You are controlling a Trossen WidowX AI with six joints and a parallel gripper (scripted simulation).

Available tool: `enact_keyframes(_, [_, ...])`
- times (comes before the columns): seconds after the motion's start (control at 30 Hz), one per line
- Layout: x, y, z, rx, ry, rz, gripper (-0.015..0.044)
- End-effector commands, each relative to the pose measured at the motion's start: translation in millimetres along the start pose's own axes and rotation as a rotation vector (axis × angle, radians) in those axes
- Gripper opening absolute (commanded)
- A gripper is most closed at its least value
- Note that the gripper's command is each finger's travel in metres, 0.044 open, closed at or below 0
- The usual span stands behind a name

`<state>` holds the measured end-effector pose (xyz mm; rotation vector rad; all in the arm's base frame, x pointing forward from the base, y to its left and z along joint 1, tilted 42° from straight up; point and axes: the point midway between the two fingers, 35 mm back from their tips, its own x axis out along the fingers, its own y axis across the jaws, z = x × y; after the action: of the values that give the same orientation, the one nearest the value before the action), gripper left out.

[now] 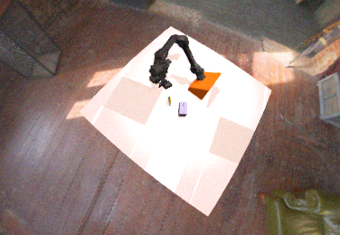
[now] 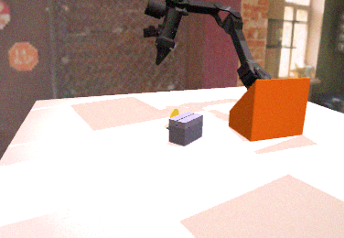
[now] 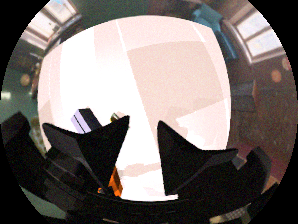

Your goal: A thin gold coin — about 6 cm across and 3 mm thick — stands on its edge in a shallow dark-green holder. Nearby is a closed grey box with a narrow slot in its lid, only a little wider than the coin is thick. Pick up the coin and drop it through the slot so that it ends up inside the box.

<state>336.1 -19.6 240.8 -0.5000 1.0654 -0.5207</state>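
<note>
The gold coin (image 1: 169, 100) (image 2: 175, 113) stands on edge in its small dark holder on the white table top (image 1: 149, 147). In the exterior view only its top shows behind the grey box. The grey box (image 1: 183, 108) (image 2: 186, 128) with the slot in its lid stands right beside the coin; it also shows at the left in the wrist view (image 3: 85, 121). My gripper (image 1: 165, 85) (image 2: 160, 61) (image 3: 144, 121) hangs high above the table, behind the coin, pointing down. Its fingers stand partly apart with nothing between them.
The arm rises from an orange wedge-shaped base (image 1: 205, 85) (image 2: 270, 108) to the right of the box. Pale pink rectangles (image 1: 128, 99) mark the table top. Wooden floor, a wire crate (image 1: 27, 43) and a green armchair (image 1: 303, 212) surround the table.
</note>
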Motion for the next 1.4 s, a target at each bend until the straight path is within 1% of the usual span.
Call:
enact_keyframes(0.0, [38,48,-39,-0.573,0.191,0.052,0.0161])
enact_keyframes(0.13, [58,71,-71,-0.948,0.312,0.120,0.0161])
enact_keyframes(0.2, [59,84,-75,-0.984,0.324,0.129,0.0161])
enact_keyframes(0.53, [61,83,-72,-0.992,0.326,0.131,0.0161])
enact_keyframes(0.6, [68,83,-75,-0.992,0.326,0.131,0.0161])
enact_keyframes(0.7, [92,82,-83,-0.992,0.326,0.130,0.0161])
enact_keyframes(0.83, [95,82,-84,-0.992,0.326,0.130,0.0161])
enact_keyframes(0.93, [107,81,-88,-0.992,0.326,0.129,0.0161])
enact_keyframes(1.37, [123,81,-93,-0.992,0.326,0.130,0.0161])
